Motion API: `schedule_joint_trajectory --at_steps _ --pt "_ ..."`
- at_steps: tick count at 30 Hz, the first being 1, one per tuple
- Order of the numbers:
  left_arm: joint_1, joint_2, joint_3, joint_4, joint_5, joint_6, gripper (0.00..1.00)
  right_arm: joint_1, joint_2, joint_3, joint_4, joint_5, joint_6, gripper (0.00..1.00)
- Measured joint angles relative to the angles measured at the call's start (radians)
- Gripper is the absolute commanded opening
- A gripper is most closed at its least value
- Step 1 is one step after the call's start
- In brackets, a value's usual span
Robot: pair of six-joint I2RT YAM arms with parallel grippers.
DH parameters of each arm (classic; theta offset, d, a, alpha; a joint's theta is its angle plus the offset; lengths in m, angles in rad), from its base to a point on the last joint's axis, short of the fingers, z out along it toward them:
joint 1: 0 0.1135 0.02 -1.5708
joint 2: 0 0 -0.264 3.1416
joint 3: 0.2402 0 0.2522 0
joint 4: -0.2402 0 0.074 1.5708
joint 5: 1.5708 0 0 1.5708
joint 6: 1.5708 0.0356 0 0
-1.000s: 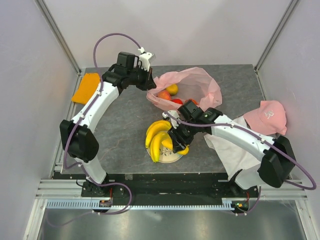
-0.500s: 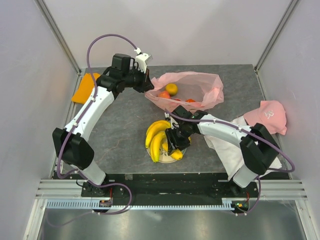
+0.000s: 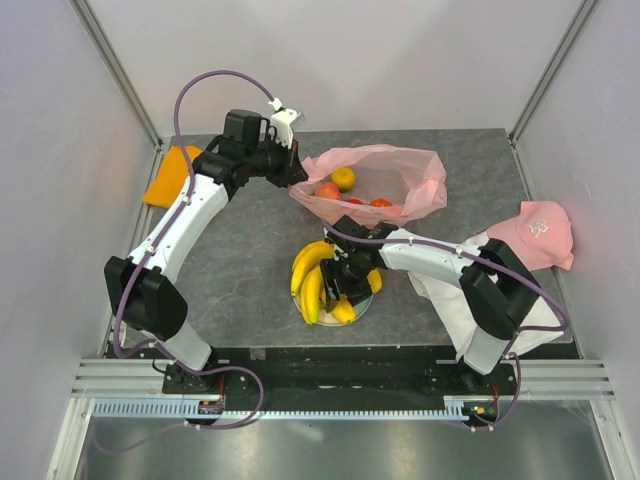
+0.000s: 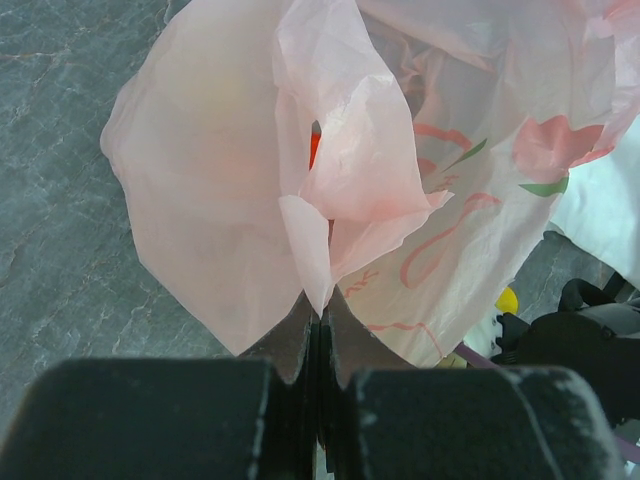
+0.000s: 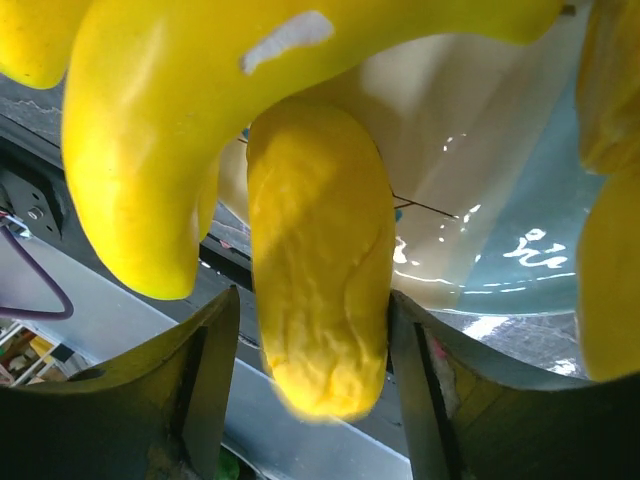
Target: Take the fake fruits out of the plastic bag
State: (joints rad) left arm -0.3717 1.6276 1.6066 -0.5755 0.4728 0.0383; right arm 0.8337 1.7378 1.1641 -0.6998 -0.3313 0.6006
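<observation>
The pink plastic bag (image 3: 400, 185) lies open at the back of the table. A peach-red fruit (image 3: 327, 190), a yellow-orange one (image 3: 343, 178) and a red one (image 3: 380, 203) show inside it. My left gripper (image 3: 292, 166) is shut on the bag's left rim (image 4: 320, 250) and holds it up, its own tips showing in the left wrist view (image 4: 320, 310). The banana bunch (image 3: 312, 275) lies on a pale plate (image 3: 352, 313). My right gripper (image 3: 350, 287) straddles a bumpy yellow fruit (image 5: 320, 290) over the plate (image 5: 480, 220), jaws (image 5: 313, 300) slightly apart, a narrow gap on one side.
A folded orange cloth (image 3: 172, 175) lies at the table's left edge. A pink cap (image 3: 535, 232) sits on a white cloth (image 3: 470, 300) at the right. Metal frame posts and walls surround the table. The table's near edge is just beyond the plate.
My right gripper has shifted slightly left and down onto the plate with the yellow fruit, elbow drawn in. My left gripper still holds the bag's rim, almost where it was.
</observation>
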Motion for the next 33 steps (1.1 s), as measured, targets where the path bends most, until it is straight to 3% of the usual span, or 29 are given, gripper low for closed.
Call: schedule_joint_trajectory --at_steps 10,17,18,21,22,25,30,33 --pt "-0.006 0.0 -0.003 0.002 0.005 -0.001 0.02 0.013 -0.005 0.011 0.001 0.008 -0.013 0.8" --pt "-0.023 0.0 -0.005 0.003 0.009 -0.001 0.01 0.001 -0.084 0.121 -0.093 0.044 -0.169 0.79" --pt "-0.024 -0.001 -0.006 0.003 0.01 -0.001 0.01 0.0 -0.104 0.141 -0.105 0.045 -0.2 0.75" --pt "-0.03 -0.004 -0.009 0.003 0.013 -0.001 0.02 -0.006 -0.161 0.187 -0.131 0.045 -0.295 0.43" --pt "-0.031 -0.005 -0.009 0.003 0.019 -0.001 0.02 -0.006 -0.184 0.193 -0.135 0.046 -0.334 0.24" --pt "-0.039 -0.005 -0.009 0.003 0.029 -0.001 0.02 -0.006 -0.252 0.176 -0.153 0.058 -0.442 0.0" --pt "-0.058 -0.005 -0.008 0.003 0.032 -0.001 0.02 0.017 -0.33 -0.001 -0.148 0.08 -0.581 0.0" --pt "-0.063 -0.006 -0.006 0.003 0.032 -0.001 0.02 0.095 -0.336 -0.132 -0.137 0.106 -0.637 0.0"
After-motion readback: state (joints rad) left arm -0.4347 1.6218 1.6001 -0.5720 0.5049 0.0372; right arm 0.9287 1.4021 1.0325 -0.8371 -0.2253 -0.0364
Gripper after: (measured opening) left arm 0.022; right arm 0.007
